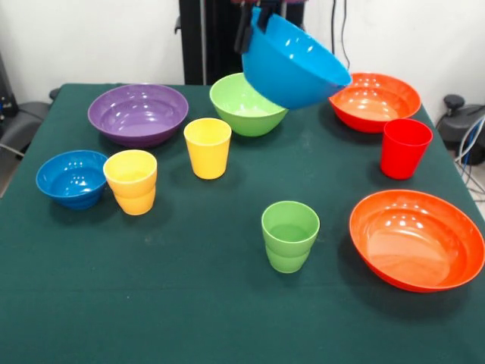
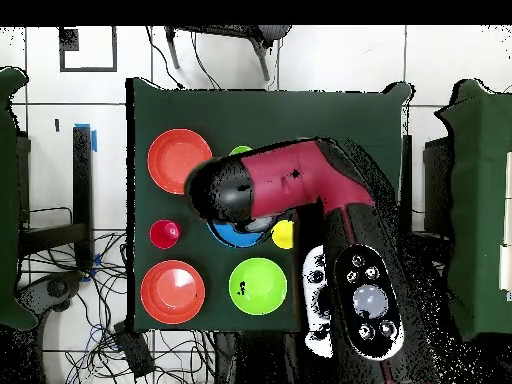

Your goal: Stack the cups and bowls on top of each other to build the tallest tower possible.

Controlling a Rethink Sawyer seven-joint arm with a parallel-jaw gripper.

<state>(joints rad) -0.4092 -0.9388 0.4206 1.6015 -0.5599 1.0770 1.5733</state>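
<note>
My gripper (image 1: pixel 253 23) is shut on the left rim of the large light-blue bowl (image 1: pixel 294 64) and holds it tilted in the air above the middle of the table. On the table stand the purple bowl (image 1: pixel 138 114), the small dark-blue bowl (image 1: pixel 72 179), two orange bowls (image 1: pixel 375 100) (image 1: pixel 417 239), two yellow cups (image 1: pixel 207 147) (image 1: pixel 131 182), the green cup (image 1: pixel 289 236) and the red cup (image 1: pixel 405 148). All stand apart, so there is no tower. In the overhead view my arm (image 2: pixel 300 185) hides the gripper; a part of the light-blue bowl (image 2: pixel 236 238) shows under it.
The dark green table (image 1: pixel 189 303) carries everything. In the overhead view the two orange bowls (image 2: pixel 180 160) (image 2: pixel 172 290), the red cup (image 2: pixel 164 234), the green bowl (image 2: pixel 258 285) and one yellow cup (image 2: pixel 283 235) show beside the arm.
</note>
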